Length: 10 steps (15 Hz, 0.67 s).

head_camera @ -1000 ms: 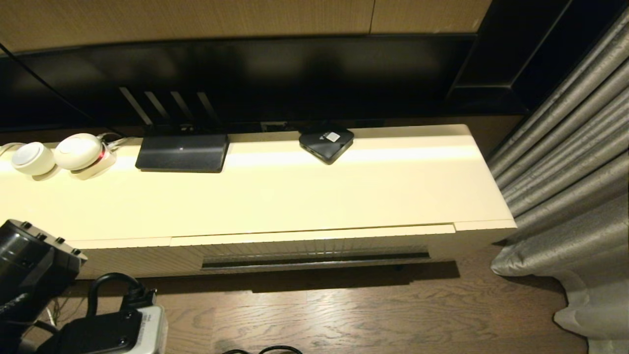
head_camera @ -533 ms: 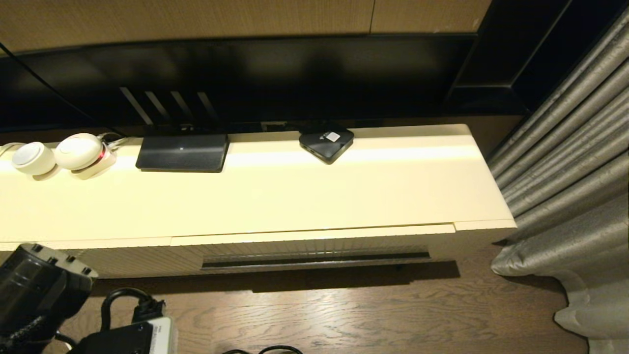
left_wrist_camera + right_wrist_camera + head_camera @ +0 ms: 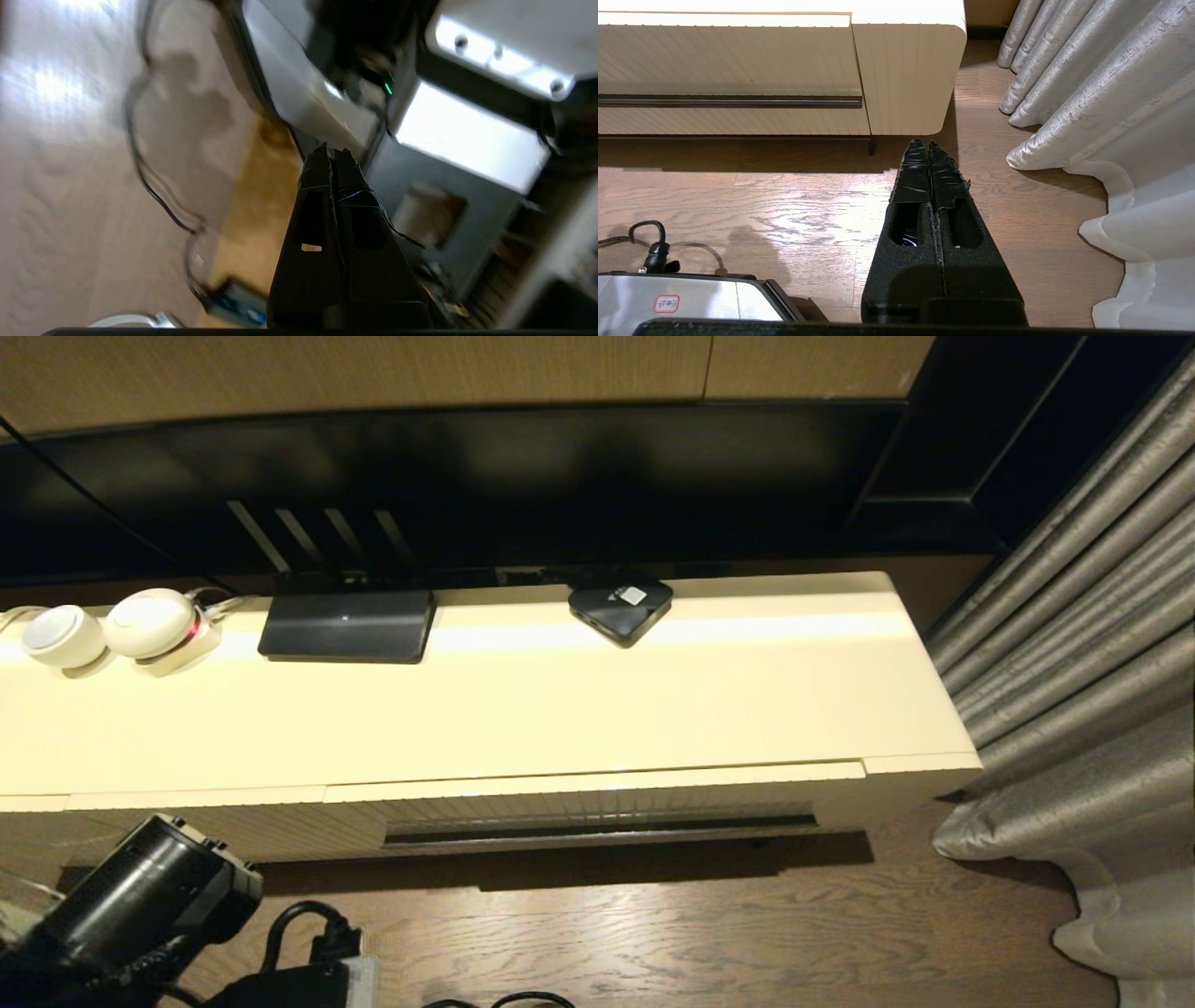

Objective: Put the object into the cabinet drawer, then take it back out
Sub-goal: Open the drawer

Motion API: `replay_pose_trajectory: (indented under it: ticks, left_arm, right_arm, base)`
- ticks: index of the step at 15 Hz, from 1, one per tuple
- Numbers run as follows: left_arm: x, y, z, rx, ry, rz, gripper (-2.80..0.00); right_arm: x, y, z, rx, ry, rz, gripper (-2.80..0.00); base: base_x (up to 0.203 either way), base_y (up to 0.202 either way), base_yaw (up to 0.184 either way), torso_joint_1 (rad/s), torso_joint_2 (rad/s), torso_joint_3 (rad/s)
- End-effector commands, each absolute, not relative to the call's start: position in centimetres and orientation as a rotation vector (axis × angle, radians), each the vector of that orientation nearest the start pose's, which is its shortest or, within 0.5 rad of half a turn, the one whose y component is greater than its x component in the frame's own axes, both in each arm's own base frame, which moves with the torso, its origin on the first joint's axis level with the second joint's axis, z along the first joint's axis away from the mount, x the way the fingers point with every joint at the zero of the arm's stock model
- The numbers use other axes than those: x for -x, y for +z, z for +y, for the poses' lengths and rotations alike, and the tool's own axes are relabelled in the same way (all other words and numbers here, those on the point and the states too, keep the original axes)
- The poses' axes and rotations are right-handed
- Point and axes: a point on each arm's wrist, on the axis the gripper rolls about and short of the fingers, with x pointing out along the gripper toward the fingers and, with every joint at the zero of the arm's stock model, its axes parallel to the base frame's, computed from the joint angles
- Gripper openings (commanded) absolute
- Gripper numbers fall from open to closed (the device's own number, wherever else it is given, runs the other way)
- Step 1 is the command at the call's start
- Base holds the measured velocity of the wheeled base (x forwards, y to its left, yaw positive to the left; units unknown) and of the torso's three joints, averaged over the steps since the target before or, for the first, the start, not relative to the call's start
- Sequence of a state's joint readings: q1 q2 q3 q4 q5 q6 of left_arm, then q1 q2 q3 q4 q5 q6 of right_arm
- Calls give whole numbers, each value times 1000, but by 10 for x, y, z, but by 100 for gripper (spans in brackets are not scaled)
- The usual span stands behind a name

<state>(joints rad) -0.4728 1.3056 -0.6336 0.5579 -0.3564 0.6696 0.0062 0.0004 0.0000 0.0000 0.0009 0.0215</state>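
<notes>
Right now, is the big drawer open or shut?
Shut. The drawer front sits flush with the cabinet face in the head view, and none of its inside shows.

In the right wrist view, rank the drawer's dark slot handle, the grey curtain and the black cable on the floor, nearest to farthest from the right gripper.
1. Grey curtain, hanging beside the right gripper, whose fingers are shut.
2. Dark slot handle, ahead on the closed cabinet drawer.
3. Black cable, far across the floor.
</notes>
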Motion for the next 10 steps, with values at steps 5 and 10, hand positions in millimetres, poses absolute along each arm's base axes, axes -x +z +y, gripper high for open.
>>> replay_pose_trajectory:
  ticks: [5, 10]
  left_arm:
    - [-138, 127, -84, -812, -1075, 1012, -280]
    - [-129, 103, -94, -870, -1134, 989, -280]
  right_arm:
    - [23, 76, 0, -21, 8, 2, -280]
    - [23, 75, 0, -21, 7, 2, -280]
  base:
    - [0, 0, 0, 0, 0, 0]
    - [0, 0, 0, 0, 0, 0]
